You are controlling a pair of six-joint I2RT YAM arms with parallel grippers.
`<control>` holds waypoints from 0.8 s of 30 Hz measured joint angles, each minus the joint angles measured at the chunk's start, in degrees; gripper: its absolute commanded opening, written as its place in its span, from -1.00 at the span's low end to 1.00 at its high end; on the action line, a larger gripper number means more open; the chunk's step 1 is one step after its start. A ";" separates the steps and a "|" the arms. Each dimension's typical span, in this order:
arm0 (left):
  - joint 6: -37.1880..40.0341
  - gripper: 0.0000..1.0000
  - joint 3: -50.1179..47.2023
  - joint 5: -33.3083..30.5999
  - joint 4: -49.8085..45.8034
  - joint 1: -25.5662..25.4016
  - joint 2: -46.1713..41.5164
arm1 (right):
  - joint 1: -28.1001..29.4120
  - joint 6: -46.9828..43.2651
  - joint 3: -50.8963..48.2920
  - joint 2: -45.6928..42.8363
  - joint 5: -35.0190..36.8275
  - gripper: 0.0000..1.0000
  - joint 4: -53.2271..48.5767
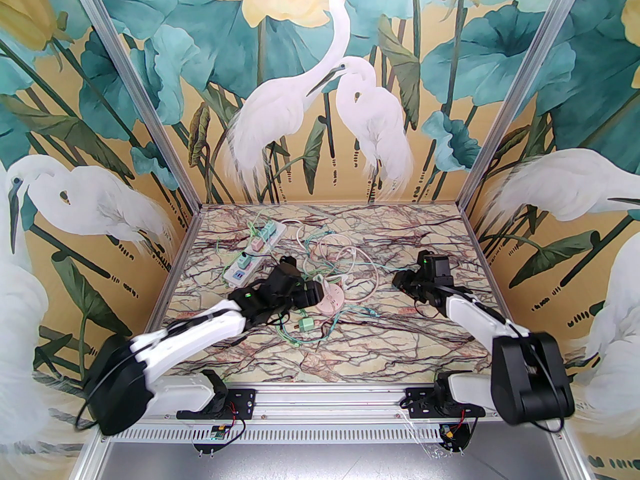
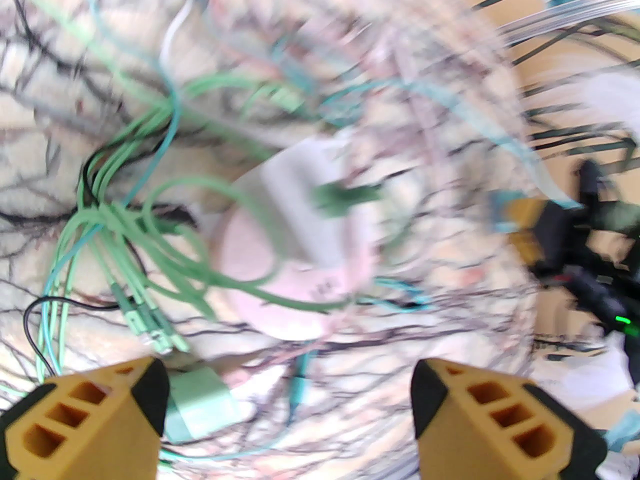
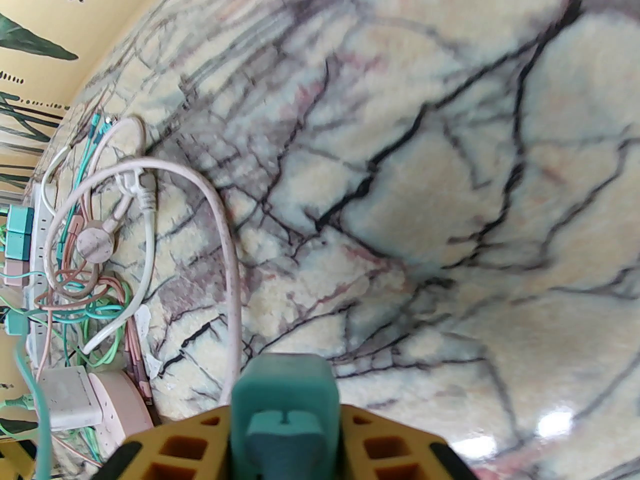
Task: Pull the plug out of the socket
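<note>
A round pink socket (image 1: pixel 331 299) lies mid-table with a white block plug (image 2: pixel 300 203) sitting in its top. My left gripper (image 1: pixel 320 292) hovers just left of it, fingers (image 2: pixel 145 398) wide open with nothing between them. A loose light-green plug (image 1: pixel 306 324) rests on the table beside the left fingertip, also seen as the light-green plug (image 2: pixel 200 408). My right gripper (image 1: pixel 402 280) is off to the right of the socket, shut on a teal plug (image 3: pixel 282 403) whose teal cable trails back toward the pink socket (image 3: pixel 125 408).
A white power strip (image 1: pixel 252 258) with teal and pink plugs lies at the back left. Tangled green, teal, pink and white cables (image 1: pixel 340 263) spread between the strip and the socket. Bare marble table (image 1: pixel 400 348) lies in front and to the right.
</note>
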 measured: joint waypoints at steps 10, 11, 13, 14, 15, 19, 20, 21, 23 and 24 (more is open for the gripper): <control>0.17 0.75 -5.53 -0.83 -0.26 0.00 -6.47 | -2.45 3.98 0.00 7.13 -7.28 0.21 4.87; 0.17 0.75 -5.77 -0.85 -0.33 0.00 -6.54 | -2.45 3.89 0.00 7.13 -7.41 0.30 4.96; 0.17 0.75 -5.92 -0.85 -0.33 0.00 -6.54 | -2.43 3.96 0.00 6.84 -7.43 0.42 4.61; 0.17 0.75 -5.92 -0.85 -0.28 0.00 -6.54 | -2.43 4.02 -0.02 6.32 -7.28 0.46 4.00; 0.17 0.74 -5.92 -0.90 -0.28 0.00 -6.54 | -2.34 3.89 -0.07 5.62 -7.04 0.48 3.37; 0.17 0.66 -5.92 -1.49 -0.22 0.00 -5.88 | -0.44 2.93 -0.11 -1.92 -3.69 0.52 -1.03; 0.15 0.62 -5.92 -1.60 -0.02 0.00 -5.40 | 0.68 2.56 -0.11 -4.26 -2.47 0.52 -2.14; 0.20 0.60 -5.92 -1.70 0.13 0.00 -4.96 | 1.86 2.27 -0.11 -6.19 -1.38 0.52 -2.93; 0.13 0.50 -5.92 -1.90 0.74 0.00 -3.45 | 5.07 1.38 0.11 -9.99 0.87 0.52 -4.66; 0.13 0.47 -5.92 -1.95 1.03 0.00 -2.69 | 6.62 1.01 0.26 -11.30 1.99 0.52 -5.27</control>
